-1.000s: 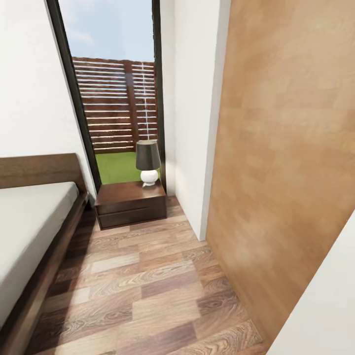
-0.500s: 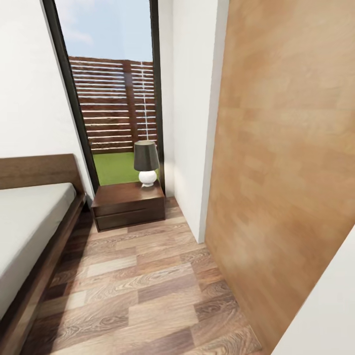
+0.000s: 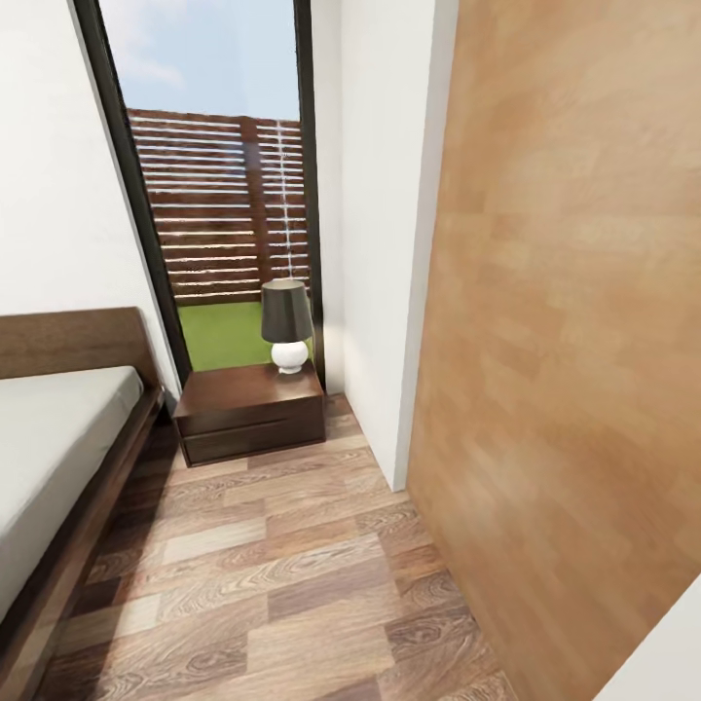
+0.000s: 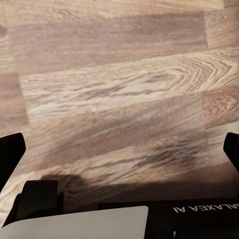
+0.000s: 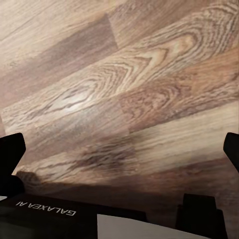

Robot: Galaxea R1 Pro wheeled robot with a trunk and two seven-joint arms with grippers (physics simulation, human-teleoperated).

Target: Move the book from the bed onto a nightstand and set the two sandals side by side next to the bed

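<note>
So the robot's in the bedroom, in the aisle alongside the bed, and I'll use the nightstand as my anchor for where stuff is. Left of the nightstand is the bed, dark frame and headboard with a bare off-white mattress on the part I can see, no book on that stretch and no blue sandals on the floor in front of the nightstand either. On the nightstand's back right corner stands the lamp, dark shade on a white base, and the rest of the top looks free, so my guess is that's a fine drop spot later. Behind the nightstand is the tall window with a slatted fence and grass outside; right of it a white wall, then a big light-wood panel that could be a door or wardrobe side, can't tell. Left hand: fingertips sit wide apart at the frame edges, nothing between them, plank floor below. Right hand: same deal, spread and empty over the floor. The key relation: the nightstand lies straight ahead, the bed to its left, so the left arm is likely nearer the mattress if the book's farther down it.
</note>
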